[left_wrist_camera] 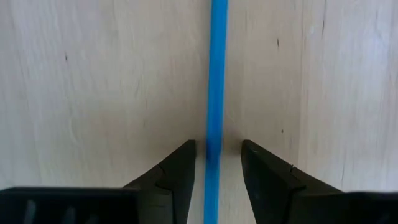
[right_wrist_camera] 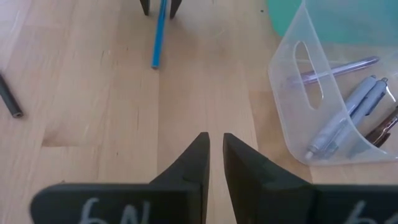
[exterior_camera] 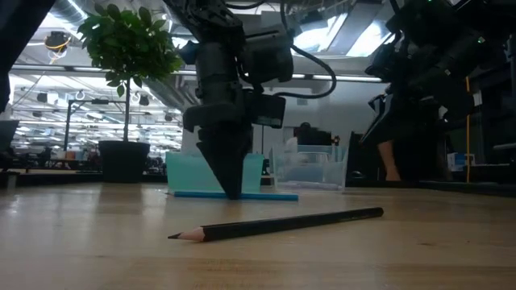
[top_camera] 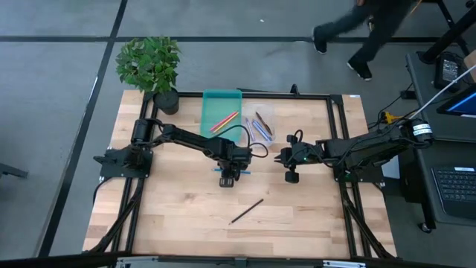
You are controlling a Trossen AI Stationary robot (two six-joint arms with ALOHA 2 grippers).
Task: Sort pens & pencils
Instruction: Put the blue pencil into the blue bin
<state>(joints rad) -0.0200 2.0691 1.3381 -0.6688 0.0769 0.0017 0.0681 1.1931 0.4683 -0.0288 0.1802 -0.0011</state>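
Observation:
A blue pencil [left_wrist_camera: 217, 74] lies flat on the wooden table near its middle. My left gripper [left_wrist_camera: 216, 149] points down over it, open, one finger on each side of the pencil with a gap to each; in the high view it [top_camera: 229, 179] hides most of the pencil. A black pencil [top_camera: 246, 211] lies alone toward the near edge. The teal tray [top_camera: 222, 112] holds orange and red sticks; the clear tray [right_wrist_camera: 323, 93] holds purple, grey and dark ones. My right gripper [right_wrist_camera: 216, 144] hovers right of centre, its fingers a narrow slit apart with nothing between them.
A potted plant [top_camera: 152, 67] stands at the far left corner. Both trays sit side by side at the far edge. Bare wood lies around the black pencil [exterior_camera: 278, 224]. A person [top_camera: 357, 37] walks on the floor beyond the table's far right.

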